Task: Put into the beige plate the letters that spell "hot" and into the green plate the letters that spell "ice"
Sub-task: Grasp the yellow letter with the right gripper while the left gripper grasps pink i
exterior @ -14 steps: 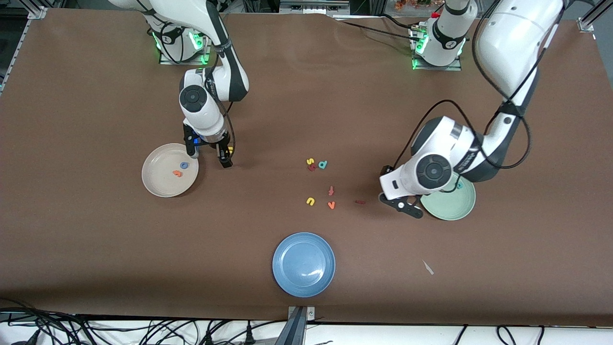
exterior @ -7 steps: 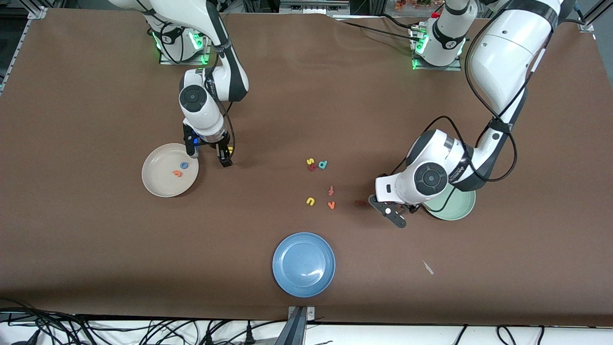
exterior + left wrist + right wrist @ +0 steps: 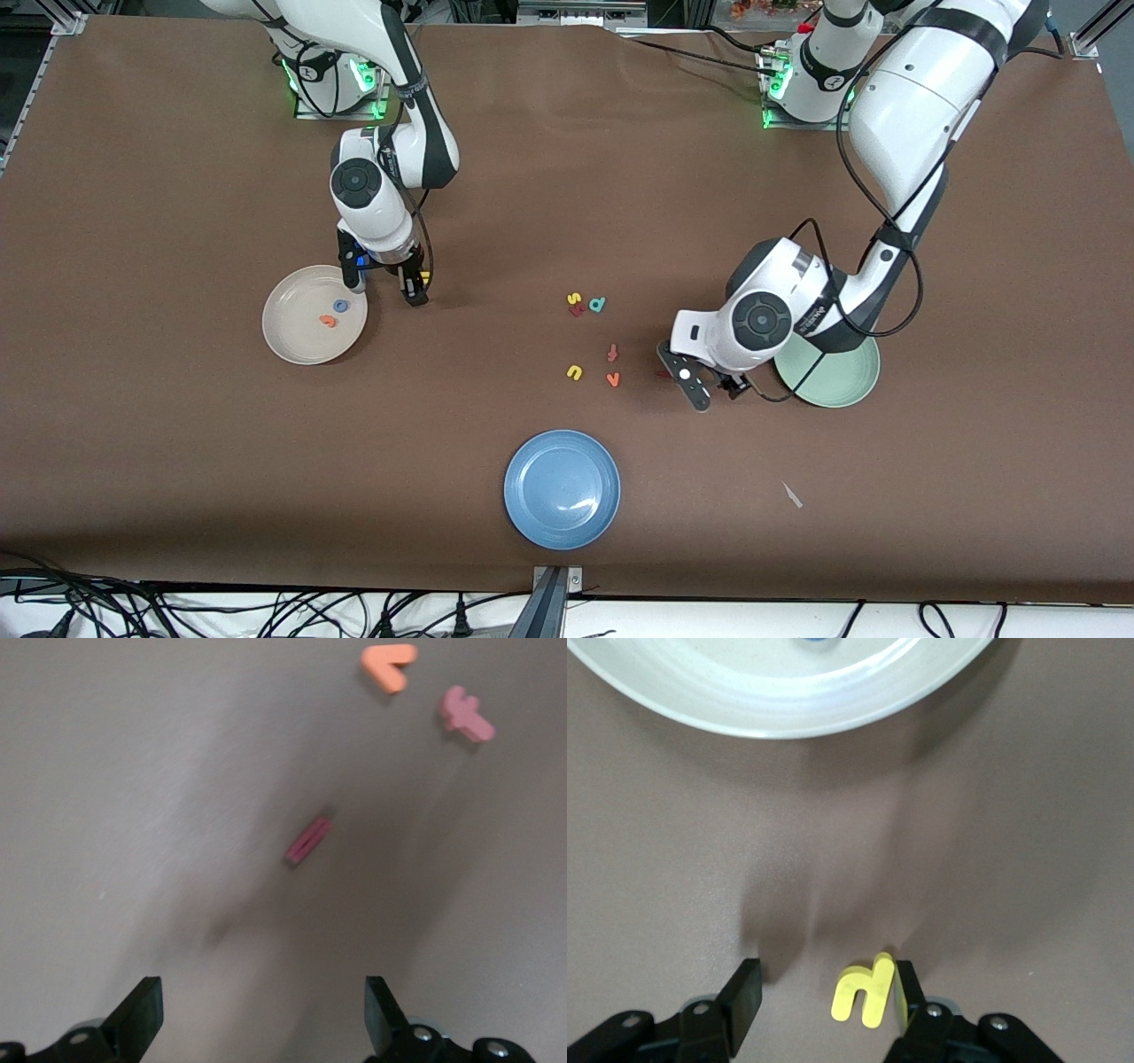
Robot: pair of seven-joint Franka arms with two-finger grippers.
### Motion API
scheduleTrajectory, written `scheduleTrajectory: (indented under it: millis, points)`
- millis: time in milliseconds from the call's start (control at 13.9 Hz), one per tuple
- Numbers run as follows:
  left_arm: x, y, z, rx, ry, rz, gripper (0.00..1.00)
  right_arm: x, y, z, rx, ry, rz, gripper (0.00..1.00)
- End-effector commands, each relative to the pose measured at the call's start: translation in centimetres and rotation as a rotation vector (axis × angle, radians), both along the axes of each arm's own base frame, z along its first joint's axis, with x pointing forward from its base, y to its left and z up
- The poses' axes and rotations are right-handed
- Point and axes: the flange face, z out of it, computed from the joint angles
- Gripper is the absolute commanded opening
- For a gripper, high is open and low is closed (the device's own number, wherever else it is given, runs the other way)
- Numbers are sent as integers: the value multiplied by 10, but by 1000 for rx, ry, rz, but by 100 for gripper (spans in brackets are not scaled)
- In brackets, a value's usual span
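My right gripper [image 3: 384, 291] [image 3: 828, 992] is down at the table beside the beige plate [image 3: 292, 341] [image 3: 788, 713], jaws open around the yellow "h" [image 3: 426, 277] [image 3: 866, 990]. One finger [image 3: 906, 988] touches the letter; the other stands apart from it. A blue "o" [image 3: 340, 306] and an orange "t" [image 3: 329, 321] lie in the beige plate. My left gripper [image 3: 716, 394] [image 3: 263, 1019] hangs open and empty between the green plate [image 3: 842, 397] and the dark red "i" [image 3: 663, 374] [image 3: 307, 839], which lies flat on the table.
Loose letters lie mid-table: yellow "s" [image 3: 574, 299], teal "d" [image 3: 598, 305], pinkish "t" [image 3: 612, 354] [image 3: 467, 714], yellow "u" [image 3: 574, 372], orange "v" [image 3: 612, 379] [image 3: 390, 666]. A blue plate [image 3: 562, 489] sits nearer the camera. A small white scrap [image 3: 791, 494] lies near it.
My left arm has swung away from over the green plate toward the table's middle, and its gripper now sits close to the dark red "i". My right gripper stays at the yellow "h".
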Motion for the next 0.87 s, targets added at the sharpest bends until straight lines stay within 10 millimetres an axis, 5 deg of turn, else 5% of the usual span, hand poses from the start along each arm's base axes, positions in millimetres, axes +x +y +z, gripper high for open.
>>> scheduleTrajectory:
  millis: [0, 216, 505, 794]
  points:
    - [1, -12, -8, 0, -13, -141, 100, -2, -4, -4, 3, -7, -5, 54]
    - [2, -24, -16, -37, -53, -263, 99, -2, -2, -4, 6, -6, 6, 39]
    - [0, -37, -22, -63, -78, -339, 80, -1, -1, -3, 8, -5, 10, 17]
    - [1, -41, -29, -63, -117, -372, 71, 0, -1, -2, 25, -7, -5, 1]
